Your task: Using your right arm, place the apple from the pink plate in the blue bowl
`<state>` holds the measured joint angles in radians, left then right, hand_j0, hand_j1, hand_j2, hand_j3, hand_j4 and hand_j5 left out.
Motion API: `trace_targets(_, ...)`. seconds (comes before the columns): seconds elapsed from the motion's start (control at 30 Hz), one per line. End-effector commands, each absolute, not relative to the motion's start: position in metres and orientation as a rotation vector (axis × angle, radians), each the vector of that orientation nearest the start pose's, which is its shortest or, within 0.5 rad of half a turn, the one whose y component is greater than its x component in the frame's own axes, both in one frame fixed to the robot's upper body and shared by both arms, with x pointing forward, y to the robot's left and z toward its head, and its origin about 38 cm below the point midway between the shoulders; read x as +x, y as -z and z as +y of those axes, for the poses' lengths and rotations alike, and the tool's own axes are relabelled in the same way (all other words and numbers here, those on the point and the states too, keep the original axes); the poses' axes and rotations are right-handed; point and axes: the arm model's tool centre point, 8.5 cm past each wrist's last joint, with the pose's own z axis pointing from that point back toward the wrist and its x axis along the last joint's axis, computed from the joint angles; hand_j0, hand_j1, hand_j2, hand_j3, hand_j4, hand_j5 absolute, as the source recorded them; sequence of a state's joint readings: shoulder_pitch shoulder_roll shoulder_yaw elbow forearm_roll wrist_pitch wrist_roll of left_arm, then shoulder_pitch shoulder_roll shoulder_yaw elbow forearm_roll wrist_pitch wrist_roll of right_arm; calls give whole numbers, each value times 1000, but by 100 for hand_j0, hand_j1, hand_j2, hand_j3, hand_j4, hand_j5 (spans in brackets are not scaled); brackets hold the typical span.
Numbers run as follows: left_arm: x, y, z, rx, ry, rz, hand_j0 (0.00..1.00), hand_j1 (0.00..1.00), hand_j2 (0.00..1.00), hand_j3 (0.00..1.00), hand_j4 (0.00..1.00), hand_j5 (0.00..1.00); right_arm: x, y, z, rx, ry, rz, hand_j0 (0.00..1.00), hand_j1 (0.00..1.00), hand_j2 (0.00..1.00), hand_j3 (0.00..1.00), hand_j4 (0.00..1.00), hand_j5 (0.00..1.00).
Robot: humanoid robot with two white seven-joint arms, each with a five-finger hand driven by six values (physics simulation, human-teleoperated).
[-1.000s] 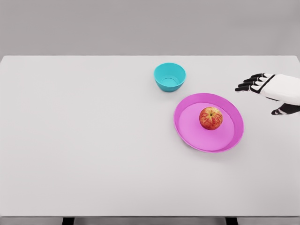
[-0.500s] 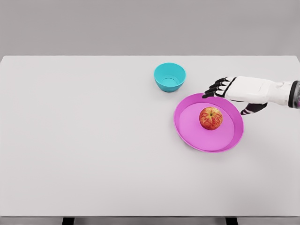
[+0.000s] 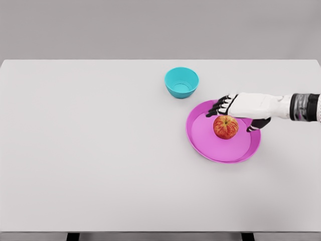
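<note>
Reach step: right robot hand [image 3: 235,111] spread, empty, over apple [image 3: 225,126] on pink plate [image 3: 206,146]. Next: close, lift toward blue bowl [image 3: 181,82] at 10 o'clock.

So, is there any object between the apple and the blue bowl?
In the head view, only the right hand's fingertips and the pink plate's rim lie between the apple and the blue bowl.

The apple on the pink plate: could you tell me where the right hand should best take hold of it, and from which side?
Grip the apple around its widest middle, coming from above. It sits upright, stem up, near the middle of the shallow pink plate, so its sides are free. The right hand, fingers open, is already above its far side.
</note>
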<state>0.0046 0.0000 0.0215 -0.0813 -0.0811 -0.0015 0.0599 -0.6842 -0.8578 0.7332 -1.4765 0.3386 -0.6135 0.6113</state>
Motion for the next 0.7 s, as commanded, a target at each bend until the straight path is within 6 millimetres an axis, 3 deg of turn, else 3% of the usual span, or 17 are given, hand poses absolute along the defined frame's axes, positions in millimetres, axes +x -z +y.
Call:
trace_targets(0.0, 26, 262, 277, 151, 61, -77, 100, 100, 100, 100, 100, 100, 422, -194, -291, -242, -2223, -1281, 100, 100, 100, 100, 100, 100)
trace_targets(0.27, 26, 262, 277, 151, 61, -77, 100, 100, 100, 100, 100, 100, 434, -183, -286, -220, -2220, -1246, 100, 100, 100, 100, 100, 100)
trace_targets(0.67, 26, 262, 277, 151, 61, -76, 100, 100, 100, 100, 100, 100, 434, -173, -286, -200, -2225, -1216, 100, 100, 100, 100, 100, 100)
